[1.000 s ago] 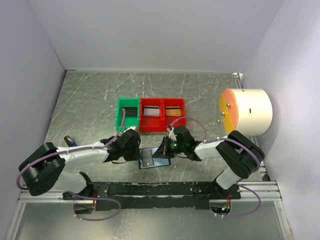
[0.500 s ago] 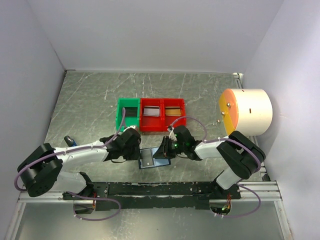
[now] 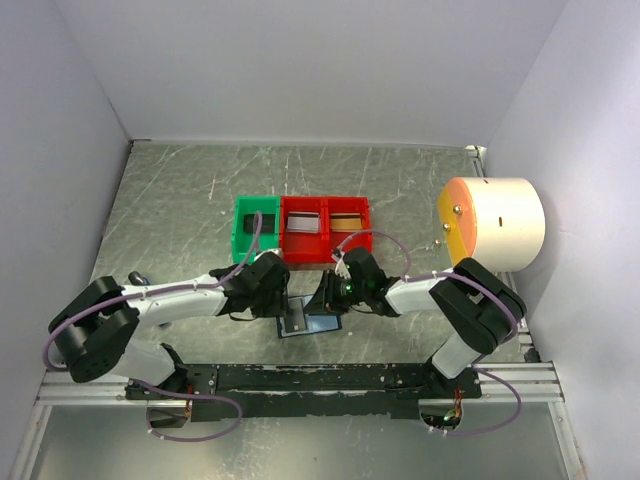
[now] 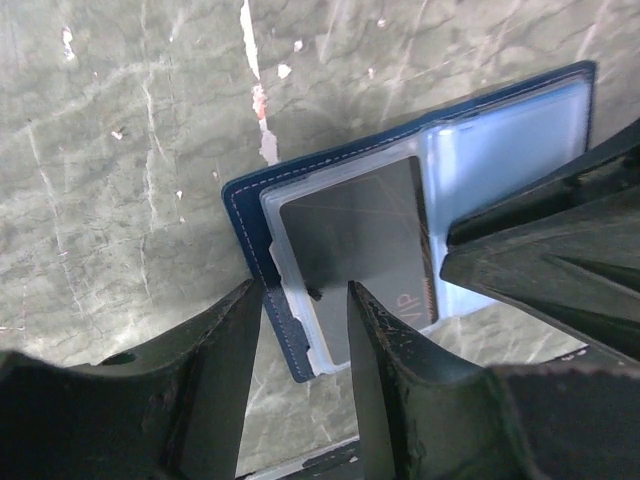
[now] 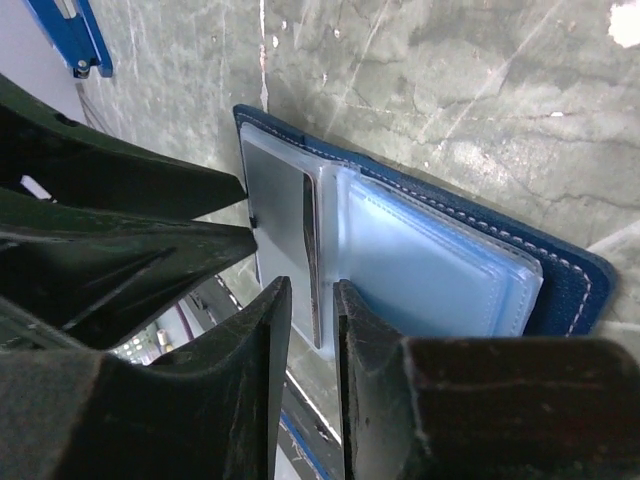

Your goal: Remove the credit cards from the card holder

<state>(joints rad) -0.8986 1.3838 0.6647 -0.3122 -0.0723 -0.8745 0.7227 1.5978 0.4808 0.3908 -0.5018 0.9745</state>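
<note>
The card holder (image 3: pixel 322 323) lies open on the table between my two grippers, its navy cover (image 4: pixel 245 230) down and its clear pockets (image 5: pixel 440 270) up. One dark credit card (image 4: pixel 360 250) sits in the left pocket. My left gripper (image 4: pixel 305 290) is open, its fingers straddling the holder's left edge without pinching it. The right gripper (image 5: pixel 310 290) is open by a narrow gap, and the card's edge (image 5: pixel 312 240) runs into that gap. Other credit cards lie in the red bins, one silvery grey (image 3: pixel 304 223) and one tan (image 3: pixel 347 224).
A green bin (image 3: pixel 256 228) and a red double bin (image 3: pixel 325 228) stand just behind the holder. A white drum with an orange face (image 3: pixel 490 222) is at the right. A blue and black tool lies at the left. White walls enclose three sides.
Both grippers have gone from shut to open. The left gripper has shifted right, closer over the holder's left edge; the right gripper has stayed in place.
</note>
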